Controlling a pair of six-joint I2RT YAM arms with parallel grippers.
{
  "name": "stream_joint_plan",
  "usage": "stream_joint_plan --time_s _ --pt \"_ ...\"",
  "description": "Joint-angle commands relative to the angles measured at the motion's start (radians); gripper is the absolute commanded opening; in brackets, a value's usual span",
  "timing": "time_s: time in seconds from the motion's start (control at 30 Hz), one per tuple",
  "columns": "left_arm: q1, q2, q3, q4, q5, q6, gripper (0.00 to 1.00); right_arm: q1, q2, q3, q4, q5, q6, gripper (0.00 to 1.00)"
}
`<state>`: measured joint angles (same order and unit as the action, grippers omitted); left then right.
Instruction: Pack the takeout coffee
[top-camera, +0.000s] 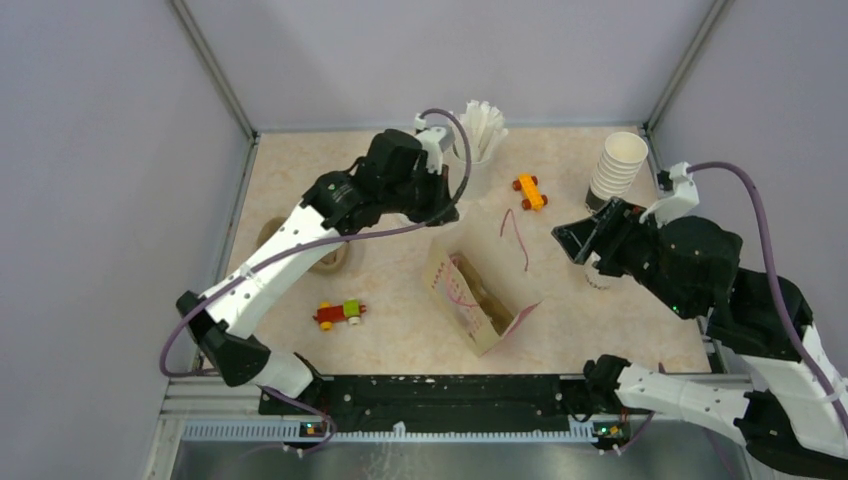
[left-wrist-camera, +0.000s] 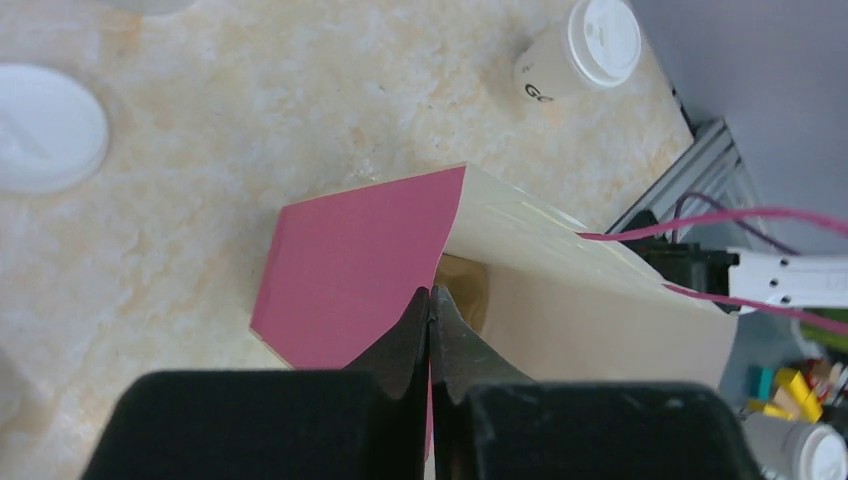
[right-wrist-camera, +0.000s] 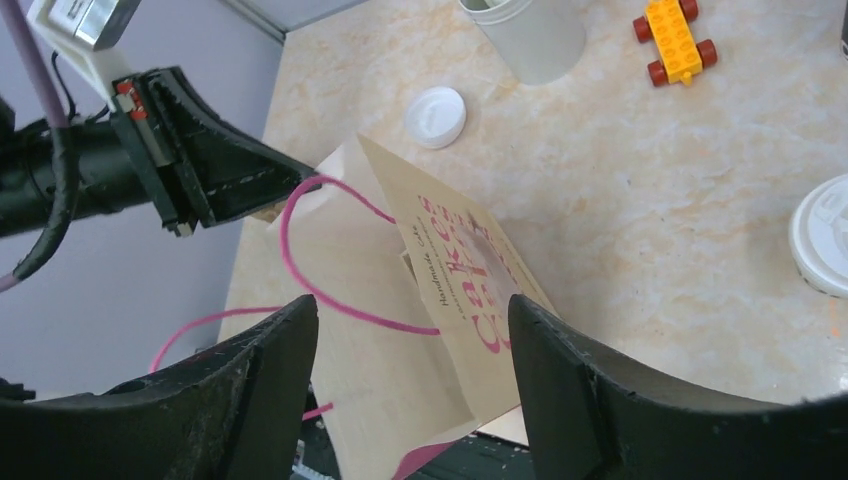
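The takeout coffee (left-wrist-camera: 578, 45) is a white paper cup with a white lid on it, standing on the table to the right of the bag. In the top view the takeout coffee (top-camera: 599, 277) shows just below my right gripper (top-camera: 577, 240). In the right wrist view only its lid (right-wrist-camera: 825, 235) shows, at the right edge. A cream paper bag (top-camera: 472, 300) with pink sides and pink cord handles stands mid-table, mouth up. My left gripper (left-wrist-camera: 430, 292) is shut on the bag's (left-wrist-camera: 345, 260) upper edge. My right gripper (right-wrist-camera: 412, 310) is open, above and right of the bag (right-wrist-camera: 455, 260), holding nothing.
A loose white lid (right-wrist-camera: 437, 117) lies beyond the bag. At the back stand a holder of white sticks (top-camera: 480, 135) and a stack of paper cups (top-camera: 618, 165). An orange toy car (top-camera: 530, 191) and a red-green toy (top-camera: 340, 313) lie on the table. A brown object (top-camera: 333, 258) sits under the left arm.
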<state>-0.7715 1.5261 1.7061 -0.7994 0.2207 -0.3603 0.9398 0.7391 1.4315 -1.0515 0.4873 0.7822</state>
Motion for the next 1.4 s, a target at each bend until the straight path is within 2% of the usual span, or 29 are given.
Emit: stream_joint_plan --time_s 0.0,0.23,0.27,0.3,0.33,0.37,0.4,0.47,0.5,0.7,0.9,1.1,1.17,1.23,1.37 --pt "0.002 -0.115 -0.091 0.075 -0.179 -0.299 0.00 0.007 0.096 0.096 -0.073 -0.030 0.071 0.68" --pt "-0.016 -0.243 -0.242 0.117 -0.264 -0.453 0.00 0.008 0.156 0.099 -0.127 -0.176 0.164 0.65" --pt "-0.015 -0.252 -0.256 0.120 -0.264 -0.458 0.02 0.008 0.147 0.087 -0.147 -0.185 0.196 0.63" --pt "-0.016 -0.259 -0.269 0.128 -0.263 -0.456 0.08 0.007 0.138 0.074 -0.166 -0.191 0.237 0.62" --pt "-0.016 -0.268 -0.285 0.140 -0.262 -0.453 0.19 0.008 0.125 0.061 -0.185 -0.197 0.269 0.62" --pt "-0.016 -0.276 -0.296 0.148 -0.266 -0.450 0.37 0.008 0.107 0.045 -0.202 -0.205 0.300 0.61" --pt "-0.016 -0.284 -0.301 0.151 -0.272 -0.443 0.48 0.007 0.092 0.028 -0.206 -0.216 0.328 0.61" --pt "-0.015 -0.290 -0.292 0.145 -0.283 -0.412 0.95 0.007 0.066 -0.006 -0.205 -0.244 0.386 0.60" --pt "-0.015 -0.289 -0.279 0.132 -0.288 -0.398 0.98 0.007 0.056 -0.022 -0.205 -0.260 0.421 0.59" --pt "-0.015 -0.295 -0.255 0.066 -0.275 -0.269 0.99 0.008 0.032 -0.110 -0.190 -0.311 0.589 0.56" --pt "-0.006 -0.277 -0.204 -0.060 -0.272 -0.106 0.99 0.007 0.049 -0.163 -0.096 -0.229 0.598 0.54" --pt "0.005 -0.242 -0.171 -0.124 -0.112 0.070 0.98 0.008 0.116 -0.204 -0.084 -0.228 0.609 0.51" --pt "0.006 -0.216 -0.156 -0.158 -0.086 0.106 0.93 0.008 0.121 -0.209 -0.092 -0.192 0.612 0.44" --pt "0.006 -0.203 -0.135 -0.183 -0.092 0.123 0.88 0.007 0.125 -0.203 -0.096 -0.159 0.608 0.32" --pt "0.006 -0.216 -0.130 -0.150 -0.082 0.149 0.75 0.007 0.132 -0.176 -0.105 -0.120 0.566 0.16"
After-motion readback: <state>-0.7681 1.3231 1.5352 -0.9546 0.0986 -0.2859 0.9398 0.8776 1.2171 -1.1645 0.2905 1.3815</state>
